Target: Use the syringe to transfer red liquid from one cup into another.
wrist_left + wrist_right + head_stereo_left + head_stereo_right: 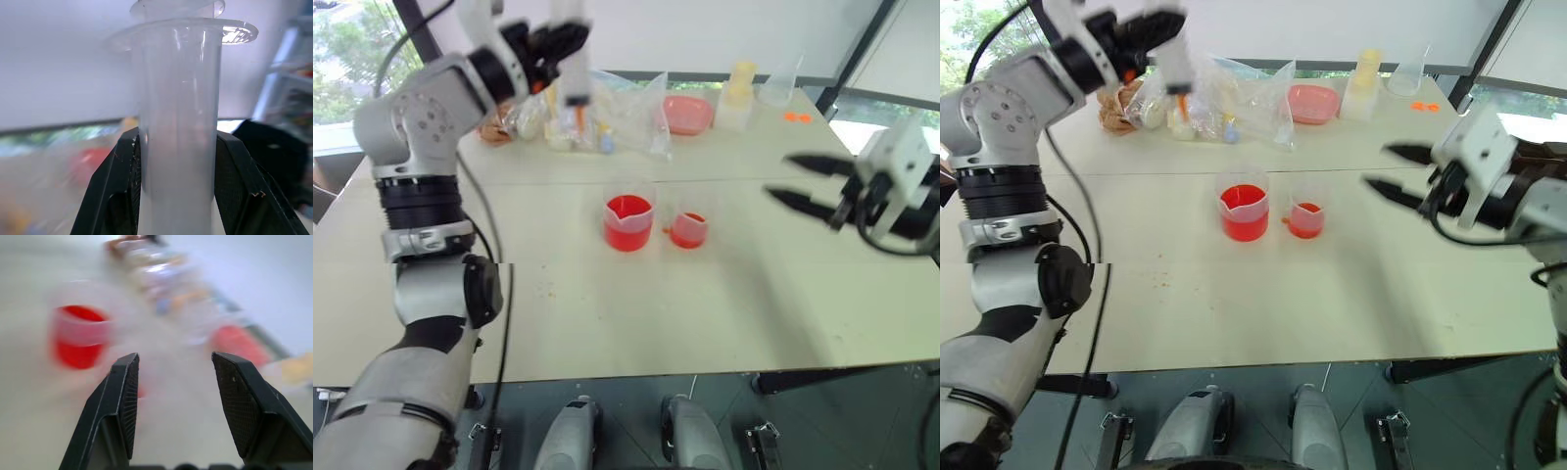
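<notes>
The syringe hangs upright high over the back of the table, orange tip down, with my left gripper shut on its clear barrel; the black fingers press both sides. The spouted beaker stands mid-table holding red liquid. Just to its right the small cup also holds some red liquid. My right gripper hovers open to the right of the small cup, pointing toward both cups, with nothing between its fingers. The beaker shows blurred ahead of it.
Clear plastic bags of small items lie at the back of the table under the syringe. A pink bowl, a pale yellow-topped container and a clear funnel-shaped vessel stand at the back right. The table's front edge runs near me.
</notes>
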### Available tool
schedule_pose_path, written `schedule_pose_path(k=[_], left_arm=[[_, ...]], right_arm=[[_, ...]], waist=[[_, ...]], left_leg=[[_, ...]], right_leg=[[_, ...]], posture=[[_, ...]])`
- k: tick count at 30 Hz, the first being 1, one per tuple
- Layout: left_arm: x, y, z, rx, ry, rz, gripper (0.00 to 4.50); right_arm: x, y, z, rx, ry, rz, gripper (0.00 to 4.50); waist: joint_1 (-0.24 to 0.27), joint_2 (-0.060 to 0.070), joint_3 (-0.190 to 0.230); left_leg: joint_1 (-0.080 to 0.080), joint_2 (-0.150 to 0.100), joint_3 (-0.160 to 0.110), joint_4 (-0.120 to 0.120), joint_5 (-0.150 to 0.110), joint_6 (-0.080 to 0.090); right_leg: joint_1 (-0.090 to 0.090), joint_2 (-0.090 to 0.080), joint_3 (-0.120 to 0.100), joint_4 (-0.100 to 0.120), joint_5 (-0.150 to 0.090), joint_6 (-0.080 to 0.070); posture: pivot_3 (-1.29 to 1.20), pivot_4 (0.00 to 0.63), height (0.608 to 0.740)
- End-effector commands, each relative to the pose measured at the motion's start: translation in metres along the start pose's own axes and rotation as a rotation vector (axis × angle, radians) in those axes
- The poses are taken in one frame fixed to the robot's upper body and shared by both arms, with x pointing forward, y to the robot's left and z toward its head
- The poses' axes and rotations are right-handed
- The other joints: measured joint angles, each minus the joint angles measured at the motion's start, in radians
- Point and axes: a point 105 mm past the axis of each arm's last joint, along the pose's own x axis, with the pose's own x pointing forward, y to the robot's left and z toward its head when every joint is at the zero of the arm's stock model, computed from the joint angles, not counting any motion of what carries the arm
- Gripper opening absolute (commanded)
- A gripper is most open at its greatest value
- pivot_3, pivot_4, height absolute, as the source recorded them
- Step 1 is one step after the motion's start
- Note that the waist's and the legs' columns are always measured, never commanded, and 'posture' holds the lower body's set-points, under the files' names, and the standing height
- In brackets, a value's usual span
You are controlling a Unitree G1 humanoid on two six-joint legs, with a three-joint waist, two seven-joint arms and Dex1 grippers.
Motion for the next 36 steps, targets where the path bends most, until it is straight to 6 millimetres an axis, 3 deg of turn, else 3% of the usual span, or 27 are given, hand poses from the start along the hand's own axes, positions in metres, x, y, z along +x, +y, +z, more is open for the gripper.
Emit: schedule_pose_path(k=[1, 6, 10, 16, 25, 30, 36], left_arm=[[0.004, -0.006, -0.036, -0.016, 0.015, -0.137, 1.45], [0.007, -0.01, -0.074, 0.015, 0.063, -0.232, 1.45], [0.007, -0.013, -0.097, 0.069, 0.108, -0.267, 1.45], [0.002, -0.01, -0.109, 0.077, 0.128, -0.281, 1.45], [-0.004, -0.016, -0.121, 0.087, 0.151, -0.31, 1.45], [-0.007, -0.019, -0.126, 0.109, 0.161, -0.312, 1.45], [-0.01, -0.022, -0.138, 0.135, 0.196, -0.32, 1.45]], right_arm=[[0.018, -0.024, 0.018, -0.151, -0.078, -0.11, 2.46], [0.046, -0.035, 0.038, -0.242, -0.18, -0.171, 2.46], [0.064, -0.025, 0.054, -0.241, -0.278, -0.158, 2.46], [0.088, -0.008, 0.059, -0.268, -0.324, -0.128, 2.46], [0.105, 0.007, 0.059, -0.254, -0.362, -0.061, 2.46], [0.117, 0.022, 0.049, -0.258, -0.354, -0.014, 2.46], [0.127, 0.031, 0.056, -0.244, -0.395, 0.011, 2.46]], waist=[[-0.01, 0.001, 0.0], [-0.022, -0.001, 0.003], [-0.016, 0.0, 0.002], [-0.015, 0.0, 0.003], [-0.019, 0.0, 0.003], [-0.019, 0.0, 0.003], [-0.019, 0.0, 0.003]], left_leg=[[0.001, 0.0, 0.003, 0.0, 0.0, 0.0], [-0.002, 0.003, 0.001, 0.001, 0.001, 0.0], [-0.003, 0.003, 0.0, 0.001, 0.0, 0.001], [-0.004, 0.002, -0.001, 0.001, 0.0, 0.002], [-0.004, 0.002, -0.002, 0.001, 0.0, 0.002], [-0.004, 0.002, -0.002, 0.001, 0.0, 0.002], [-0.004, 0.002, -0.002, 0.001, 0.0, 0.002]], right_leg=[[0.0, 0.001, 0.0, 0.001, 0.0, 0.0], [-0.003, 0.006, 0.0, 0.002, 0.0, 0.0], [-0.003, 0.006, 0.0, 0.002, 0.001, 0.0], [-0.003, 0.006, 0.0, 0.002, 0.001, 0.001], [-0.003, 0.006, 0.0, 0.002, 0.001, 0.001], [-0.003, 0.006, 0.0, 0.002, 0.001, 0.001], [-0.003, 0.006, 0.0, 0.002, 0.001, 0.001]], posture=[[0.0, 0.15, 0.74], [0.0, 0.15, 0.74], [0.0, 0.15, 0.74], [0.0, 0.15, 0.74], [0.0, 0.15, 0.74], [0.0, 0.15, 0.74], [0.0, 0.15, 0.74]])
